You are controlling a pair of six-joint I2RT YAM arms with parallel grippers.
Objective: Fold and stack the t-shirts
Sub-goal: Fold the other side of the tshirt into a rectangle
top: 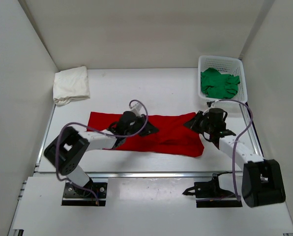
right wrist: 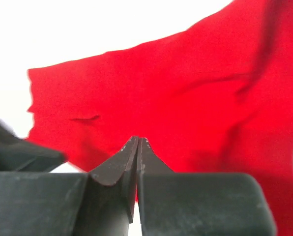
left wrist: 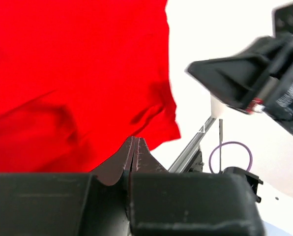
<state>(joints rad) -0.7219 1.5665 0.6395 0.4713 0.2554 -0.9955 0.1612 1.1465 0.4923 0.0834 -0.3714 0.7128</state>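
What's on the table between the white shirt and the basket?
Nothing. In the top view that stretch of table is bare from the white shirt to the basket; the red shirt lies nearer the front edge.

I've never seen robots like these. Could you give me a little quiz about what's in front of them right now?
1. Pick one: which colour of t-shirt lies in the basket? A white, B green, C red.
2. True or false: the white t-shirt lies spread flat in the middle.
3. Fill in: the left gripper and right gripper both sit at the ___ t-shirt.
Key: 1 B, the green t-shirt. 2 False; it is folded at the far left corner. 3 red, the red t-shirt.
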